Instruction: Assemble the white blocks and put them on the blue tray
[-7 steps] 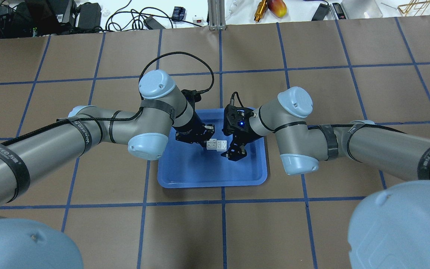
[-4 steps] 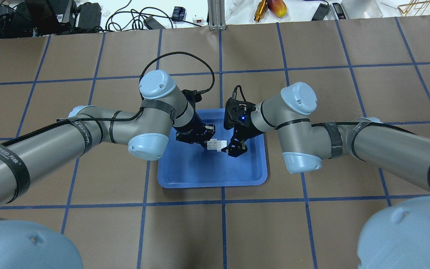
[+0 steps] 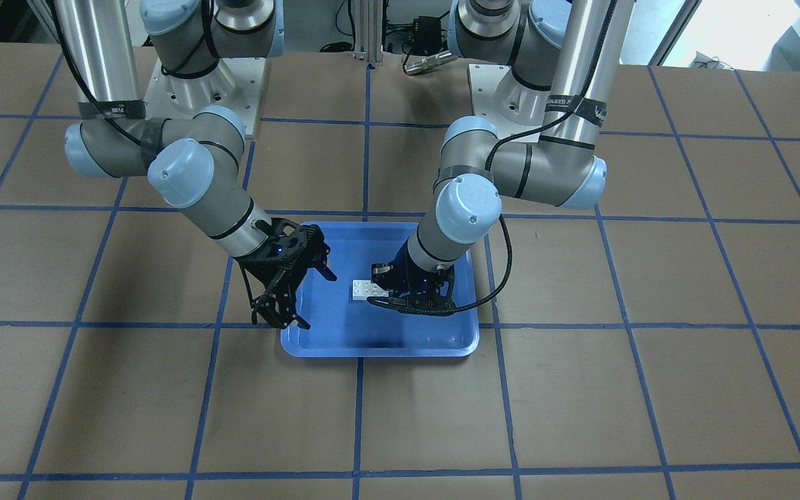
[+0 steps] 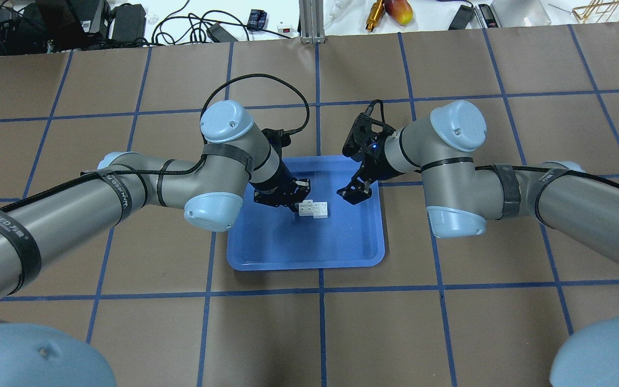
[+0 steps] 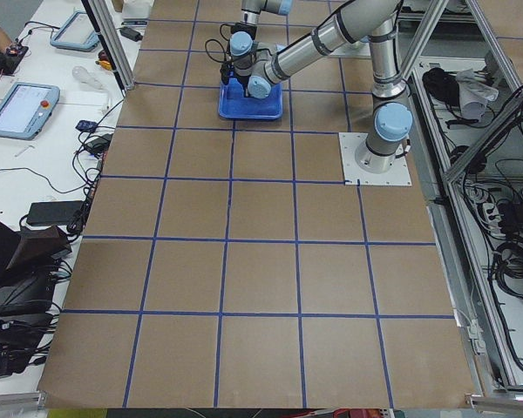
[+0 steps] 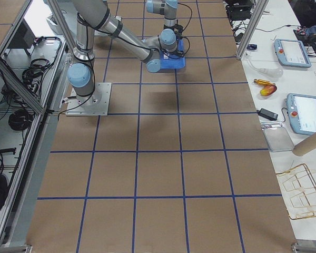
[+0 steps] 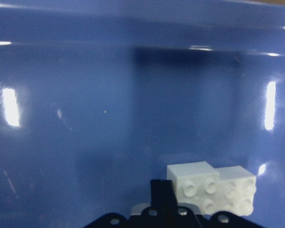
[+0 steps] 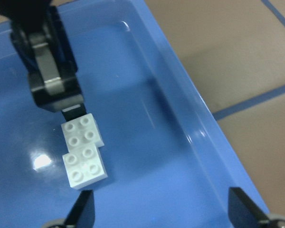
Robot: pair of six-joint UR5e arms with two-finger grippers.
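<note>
While the left arm [image 4: 100, 193] reaches in across the table [image 4: 127, 333] with its forearm nearly level, its wrist bends over the left side of the blue tray [image 4: 299, 250]. This turns the left gripper [image 4: 295, 206] downward and toward the robot's right. Its fingers show as one narrow black tip, drawn together, and that tip touches the edge of the white blocks [image 4: 314, 208]. Whether it pinches any part of them cannot be made out. The two blocks sit pressed together side by side, one offset from the other, with their studs up. They are near the middle of the tray, inside its rim. Whether they rest on the tray floor or hang just above it is not clear.

The right arm [image 4: 556, 199] comes in from the opposite side, its forearm also nearly level and its blue-capped wrist joints folded toward the tray. The right gripper [image 4: 353, 194] points down at a slant above the tray's right-hand side, close to the rim and apart from the blocks. Its fingers are spread wide with nothing between them. In the right wrist view both fingertips frame the tray's floor and rim, with the blocks and the left gripper's finger ahead of them.
</note>
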